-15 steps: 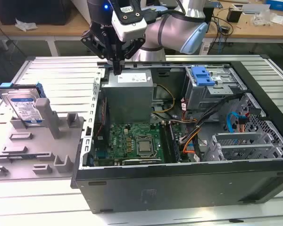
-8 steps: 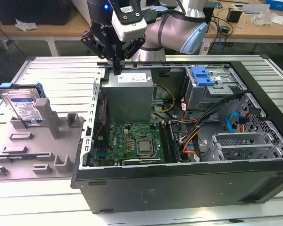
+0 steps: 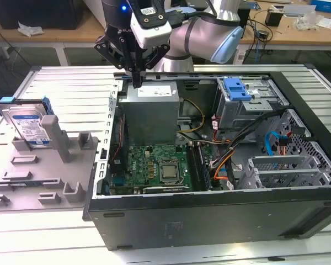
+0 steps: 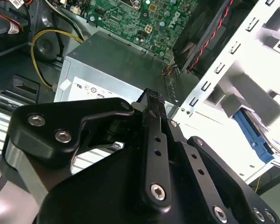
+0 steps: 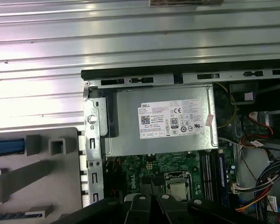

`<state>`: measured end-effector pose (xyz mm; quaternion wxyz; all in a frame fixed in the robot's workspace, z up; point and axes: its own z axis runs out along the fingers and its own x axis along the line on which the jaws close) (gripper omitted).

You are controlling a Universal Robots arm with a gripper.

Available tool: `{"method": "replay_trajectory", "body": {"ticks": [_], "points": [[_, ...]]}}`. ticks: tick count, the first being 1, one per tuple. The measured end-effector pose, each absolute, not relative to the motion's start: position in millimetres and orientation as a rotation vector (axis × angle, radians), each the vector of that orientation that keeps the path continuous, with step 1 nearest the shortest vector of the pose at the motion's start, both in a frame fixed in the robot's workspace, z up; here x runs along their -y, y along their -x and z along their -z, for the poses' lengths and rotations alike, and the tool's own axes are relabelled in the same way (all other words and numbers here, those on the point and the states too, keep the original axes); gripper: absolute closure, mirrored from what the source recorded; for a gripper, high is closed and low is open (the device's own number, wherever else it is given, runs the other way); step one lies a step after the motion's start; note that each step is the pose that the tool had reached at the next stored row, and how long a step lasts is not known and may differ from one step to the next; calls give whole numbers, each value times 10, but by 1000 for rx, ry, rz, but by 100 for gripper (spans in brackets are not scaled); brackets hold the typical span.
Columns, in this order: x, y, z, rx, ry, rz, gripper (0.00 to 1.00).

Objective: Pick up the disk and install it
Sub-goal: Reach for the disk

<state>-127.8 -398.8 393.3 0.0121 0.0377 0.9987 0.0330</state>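
Note:
The disk (image 3: 28,126), silver with a white-and-blue label and a blue frame, stands on edge in a grey holder (image 3: 44,176) at the exterior view's left, outside the computer case. My gripper (image 3: 137,81) hangs well to its right, over the back left corner of the open case, just above the grey power-supply box (image 3: 151,110). The black fingers (image 4: 152,100) are pressed together with nothing between them. The blue edge of the disk's frame (image 4: 252,133) peeks past the case wall in the second wrist view.
The open black case (image 3: 209,215) holds a green motherboard (image 3: 154,165), loose cables (image 3: 248,149) and a grey drive cage with a blue latch (image 3: 237,91) at the back right. The power-supply box with its white sticker (image 5: 175,119) lies below the gripper. A ribbed metal table (image 3: 66,83) surrounds the case.

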Motion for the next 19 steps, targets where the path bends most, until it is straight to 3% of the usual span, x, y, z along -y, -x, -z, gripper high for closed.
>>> {"method": "replay_trajectory", "body": {"ticks": [19], "points": [[3814, 2202, -3933, -3113, -118, -103, 89]]}}
